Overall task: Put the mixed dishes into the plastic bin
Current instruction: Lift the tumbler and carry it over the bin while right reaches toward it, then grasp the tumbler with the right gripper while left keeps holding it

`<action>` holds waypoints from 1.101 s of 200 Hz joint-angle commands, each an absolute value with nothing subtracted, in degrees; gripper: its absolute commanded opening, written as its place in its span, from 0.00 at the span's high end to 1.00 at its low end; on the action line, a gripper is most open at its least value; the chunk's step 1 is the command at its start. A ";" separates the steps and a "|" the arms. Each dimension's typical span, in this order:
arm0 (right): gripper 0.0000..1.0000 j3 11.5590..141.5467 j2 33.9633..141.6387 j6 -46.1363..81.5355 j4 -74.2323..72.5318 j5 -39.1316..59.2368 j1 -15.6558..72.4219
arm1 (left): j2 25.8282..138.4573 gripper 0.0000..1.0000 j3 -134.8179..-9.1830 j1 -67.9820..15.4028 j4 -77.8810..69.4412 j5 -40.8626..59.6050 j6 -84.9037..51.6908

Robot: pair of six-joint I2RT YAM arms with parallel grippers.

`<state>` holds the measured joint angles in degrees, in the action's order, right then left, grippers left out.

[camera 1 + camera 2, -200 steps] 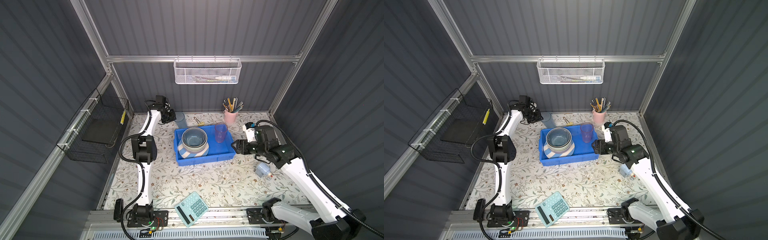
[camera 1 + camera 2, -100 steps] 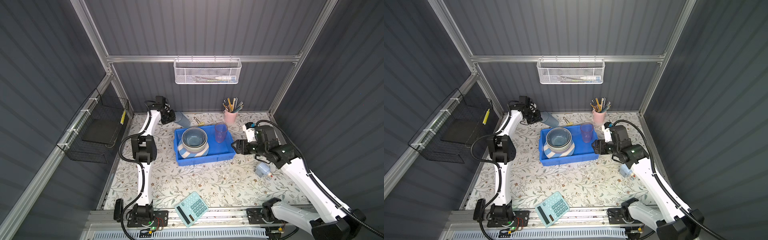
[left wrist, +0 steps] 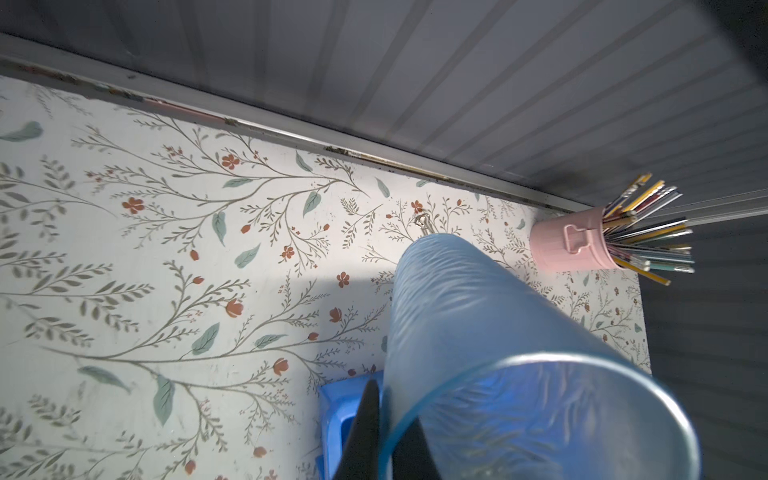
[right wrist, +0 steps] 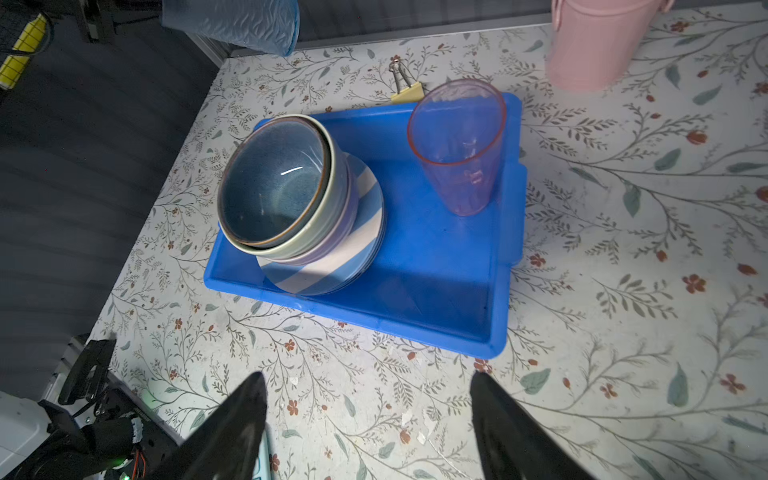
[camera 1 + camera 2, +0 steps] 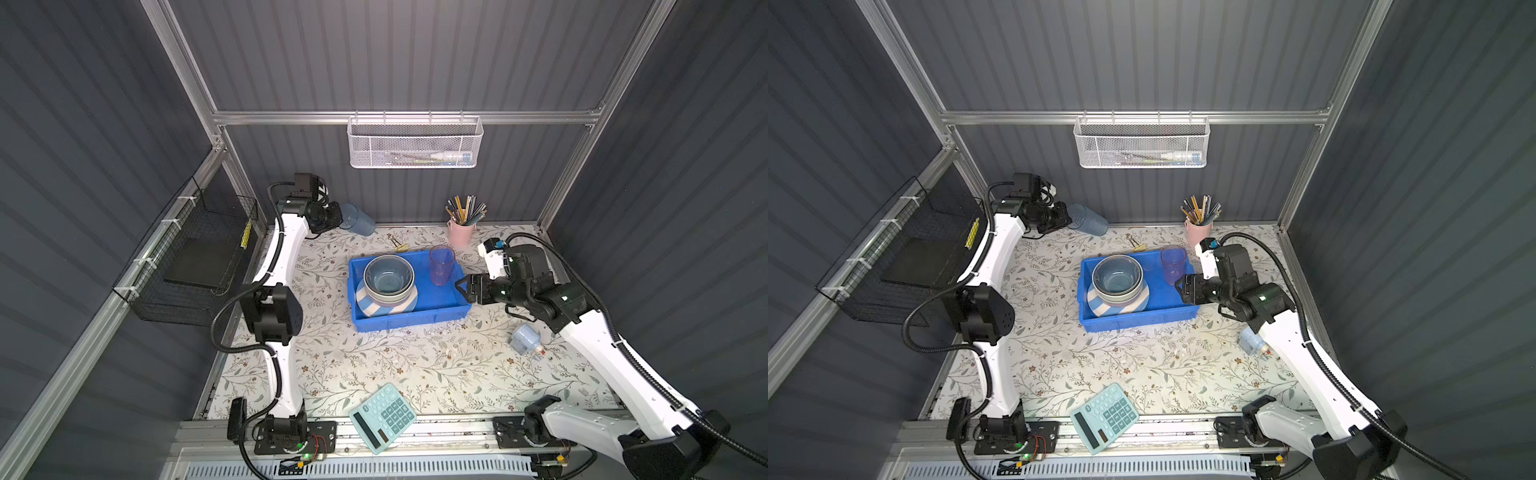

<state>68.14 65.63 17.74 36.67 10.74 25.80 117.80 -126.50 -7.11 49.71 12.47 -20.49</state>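
Carrying: left gripper [image 5: 338, 219] clamps blue tumbler [image 5: 358, 222] | right gripper [image 5: 461, 286] spread, empty | next you swing it over plastic bin [image 5: 411, 322]

I run two arms of one build. The left arm [image 5: 286, 237] and right arm [image 5: 598, 349] wear smooth white moulded shells, broken up by boxy matte-black joint housings [image 5: 272, 309]. A ribbed black cable hose [image 5: 216, 328] runs along each, pinned to the links with thin ties. Each wrist carries a black camera block [image 5: 309, 187]; the left one has white lettering too small for me to read. The left claw [image 3: 390, 403] and right claw [image 4: 368, 376] have glossy black fingers [image 4: 232, 428] that taper to blunt tips. Black base plates [image 5: 295, 434] sit on a silver rail [image 5: 440, 428], and a small green light [image 5: 306, 457] glows by the left one.
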 commanded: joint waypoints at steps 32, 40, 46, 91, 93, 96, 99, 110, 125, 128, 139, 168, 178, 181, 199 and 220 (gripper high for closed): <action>0.23 76.62 70.26 17.40 34.23 9.63 31.09 | 103.81 0.99 -116.79 -13.68 46.93 -2.79 -18.61; 0.23 78.24 71.18 17.49 34.14 9.24 32.02 | 102.01 0.99 -115.85 -15.08 46.93 -4.81 -18.46; 0.23 79.43 71.95 17.65 34.20 8.94 32.65 | 100.74 0.99 -115.27 -15.93 47.02 -6.00 -18.46; 0.24 88.28 77.86 19.23 31.62 9.14 36.67 | 91.81 1.00 -108.75 -22.30 47.81 -15.25 -19.00; 0.24 88.74 78.09 19.31 31.57 9.14 36.79 | 91.53 1.00 -108.46 -22.58 47.81 -15.39 -19.10; 0.24 89.27 78.48 19.33 31.47 9.14 36.94 | 91.02 1.00 -108.13 -22.99 47.89 -15.78 -19.26; 0.24 89.94 78.96 19.34 31.49 9.20 37.09 | 90.56 1.00 -107.82 -23.51 47.96 -16.22 -19.45; 0.24 92.05 80.55 19.10 31.68 9.40 37.57 | 89.15 1.00 -106.54 -25.57 47.74 -18.12 -19.90; 0.25 94.23 82.45 19.16 31.69 9.59 38.01 | 88.21 1.00 -105.42 -28.32 47.21 -19.58 -20.14; 0.25 94.68 82.78 19.16 31.78 9.78 38.05 | 88.10 1.00 -105.32 -28.83 47.15 -19.87 -20.33; 0.26 96.27 84.00 19.21 32.00 9.91 38.38 | 88.06 1.00 -104.90 -30.88 47.03 -20.76 -20.76; 0.27 99.32 86.32 19.62 32.43 9.08 39.40 | 88.80 1.00 -103.94 -36.29 45.25 -22.10 -21.86; 0.28 100.01 86.94 19.60 32.68 8.54 39.63 | 89.42 1.00 -104.06 -38.07 44.94 -22.84 -22.16; 0.28 100.17 87.13 19.56 32.75 8.46 39.78 | 89.58 1.00 -104.13 -38.63 44.72 -23.25 -22.14; 0.28 101.14 87.96 18.60 33.92 7.24 40.25 | 90.88 1.00 -105.01 -41.25 44.38 -24.93 -21.90; 0.29 101.96 88.50 18.06 35.81 4.20 40.52 | 92.23 1.00 -106.30 -43.20 44.53 -26.38 -21.89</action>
<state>99.59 87.88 19.07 33.30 7.92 40.05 90.85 -104.29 -41.45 46.54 -22.79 -21.08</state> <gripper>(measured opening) 0.714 0.080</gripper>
